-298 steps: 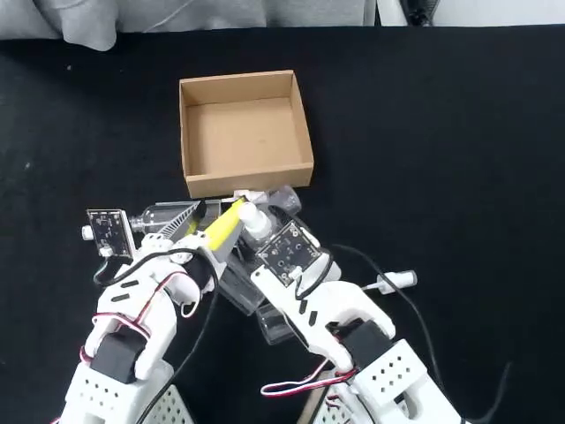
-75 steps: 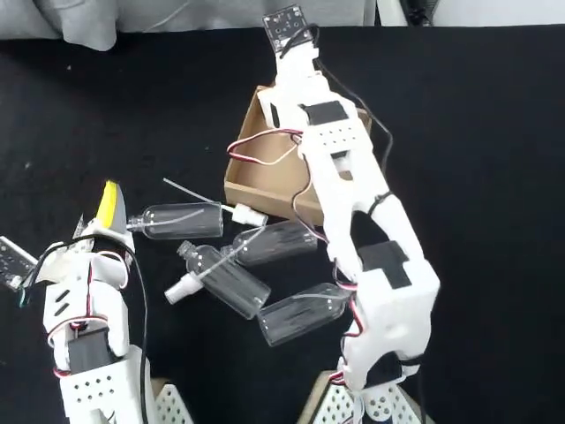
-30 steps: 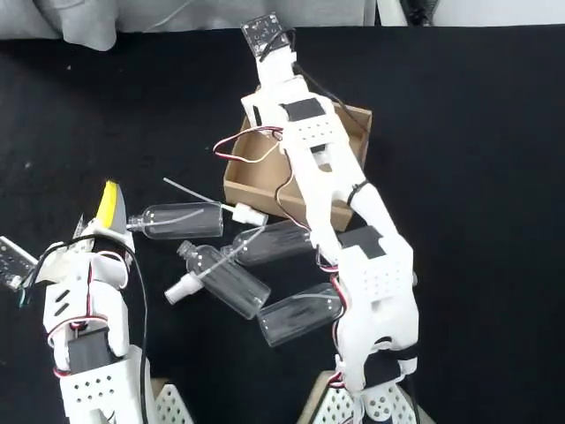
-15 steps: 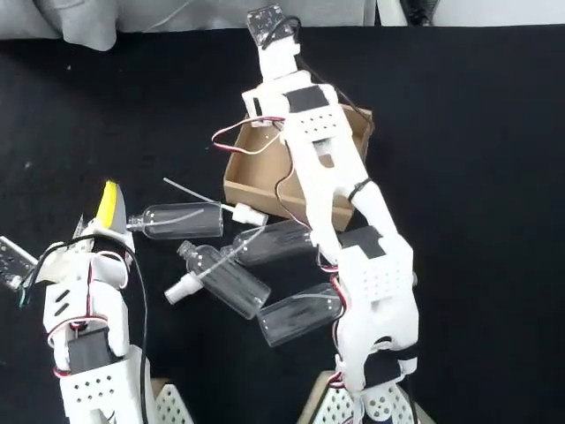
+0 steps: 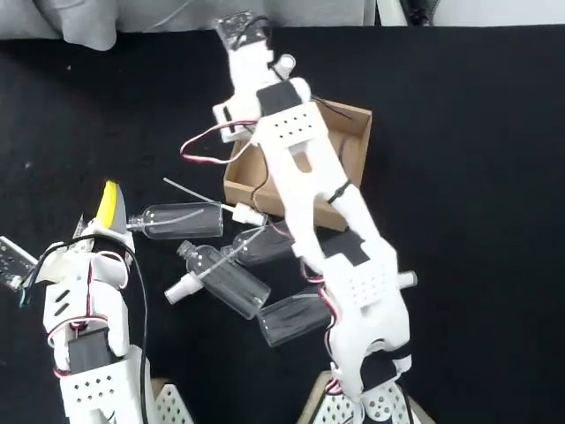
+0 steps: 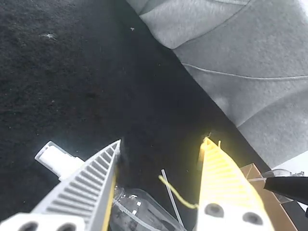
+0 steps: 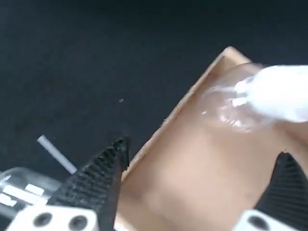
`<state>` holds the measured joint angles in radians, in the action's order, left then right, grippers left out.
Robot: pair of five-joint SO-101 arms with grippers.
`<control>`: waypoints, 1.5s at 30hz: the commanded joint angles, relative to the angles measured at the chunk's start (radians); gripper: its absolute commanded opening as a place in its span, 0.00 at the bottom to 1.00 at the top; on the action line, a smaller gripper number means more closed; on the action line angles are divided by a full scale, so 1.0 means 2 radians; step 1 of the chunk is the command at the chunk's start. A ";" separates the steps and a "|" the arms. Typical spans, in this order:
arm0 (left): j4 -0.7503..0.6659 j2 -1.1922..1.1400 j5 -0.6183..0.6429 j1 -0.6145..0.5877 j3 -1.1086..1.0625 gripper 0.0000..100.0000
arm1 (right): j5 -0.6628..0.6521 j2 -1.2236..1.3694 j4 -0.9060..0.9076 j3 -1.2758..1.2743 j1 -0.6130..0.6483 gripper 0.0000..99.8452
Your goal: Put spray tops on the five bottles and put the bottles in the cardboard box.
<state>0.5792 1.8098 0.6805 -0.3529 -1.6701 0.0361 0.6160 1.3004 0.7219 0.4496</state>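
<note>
The cardboard box [image 5: 349, 141] sits turned at an angle past mid-table, and the right arm [image 5: 291, 132] stretches over it. My right gripper [image 7: 203, 149] is open above the box [image 7: 192, 173]; a clear bottle with a white spray top [image 7: 250, 94] lies beyond the fingertips at a box corner. A white spray top [image 5: 284, 64] shows beside that wrist. Several clear bottles lie in front of the box, one [image 5: 181, 221] with a spray top's tube in its neck. My left gripper [image 5: 101, 212] [image 6: 162, 141] is open just left of that bottle [image 6: 139, 209].
A loose white spray top [image 5: 181, 289] with its thin tube lies against the bottle [image 5: 225, 281] at the middle. Two more bottles [image 5: 269, 243] [image 5: 296, 318] lie partly under the right arm. Grey cloth [image 6: 231, 57] edges the far side of the black table.
Since ten seconds ago the left arm drew back to the lower left and the box slid right and turned. In the last second the right wrist swung left over the box.
</note>
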 commanded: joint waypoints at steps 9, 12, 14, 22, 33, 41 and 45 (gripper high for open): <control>-0.011 0.008 -0.001 -0.006 -0.010 0.24 | 0.005 -0.013 0.100 0.066 0.063 0.40; -0.011 0.008 -0.001 -0.008 -0.010 0.24 | 0.001 -0.013 0.139 0.088 0.064 0.40; -0.011 0.008 -0.001 -0.021 -0.007 0.24 | -0.001 -0.013 0.163 0.104 0.062 0.40; -0.012 0.008 -0.001 -0.072 0.003 0.24 | -0.041 -0.013 0.230 0.136 0.064 0.40; -0.012 0.008 -0.001 -0.077 0.003 0.24 | -0.063 -0.072 0.232 0.059 0.083 0.40; -0.012 0.008 0.000 -0.093 0.004 0.24 | -0.062 -0.159 0.230 -0.017 0.094 0.40; -0.012 0.008 0.002 -0.107 0.004 0.24 | -0.060 -0.191 0.229 -0.057 0.111 0.40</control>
<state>0.5792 1.8098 0.6805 -0.5386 -1.6701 -0.0806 0.3445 1.7300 0.6329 0.6291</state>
